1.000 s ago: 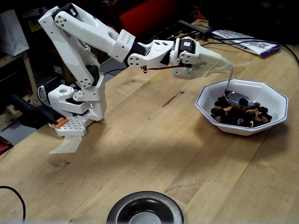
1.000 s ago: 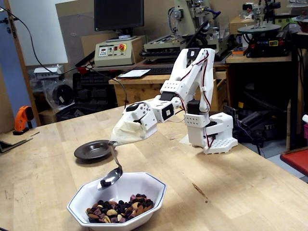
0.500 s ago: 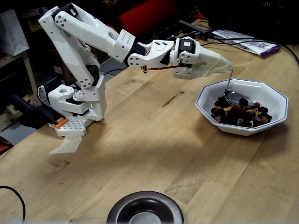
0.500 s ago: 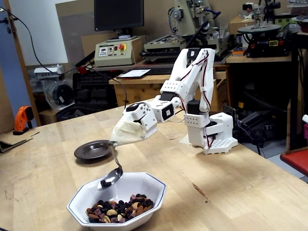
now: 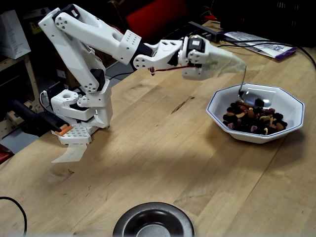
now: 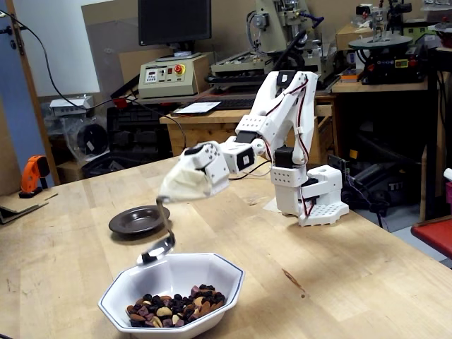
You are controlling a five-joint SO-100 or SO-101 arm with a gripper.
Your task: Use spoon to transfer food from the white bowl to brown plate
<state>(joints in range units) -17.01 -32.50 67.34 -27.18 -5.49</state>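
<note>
My gripper (image 5: 239, 63) (image 6: 166, 194) is shut on the thin handle of the silver spoon (image 5: 253, 95) (image 6: 159, 247), which hangs down from it. The spoon's oval end sits just above the inside of the white bowl (image 5: 213, 106) (image 6: 236, 274), near one rim and over bare white ceramic. The food (image 5: 254, 118) (image 6: 176, 308), mixed nuts and dark dried fruit, lies heaped in the bowl beside the spoon. A dark bit shows at the spoon's tip; I cannot tell if it is on the spoon. The brown plate (image 5: 124, 223) (image 6: 138, 220) stands apart on the wooden table, with no food visible in it.
The arm's white base (image 5: 81, 108) (image 6: 311, 194) is clamped at the table edge. Papers and a black cable (image 5: 256, 45) lie behind the bowl in a fixed view. Another cable (image 5: 10, 207) curls at the table's corner. Workshop benches and machines stand beyond the table.
</note>
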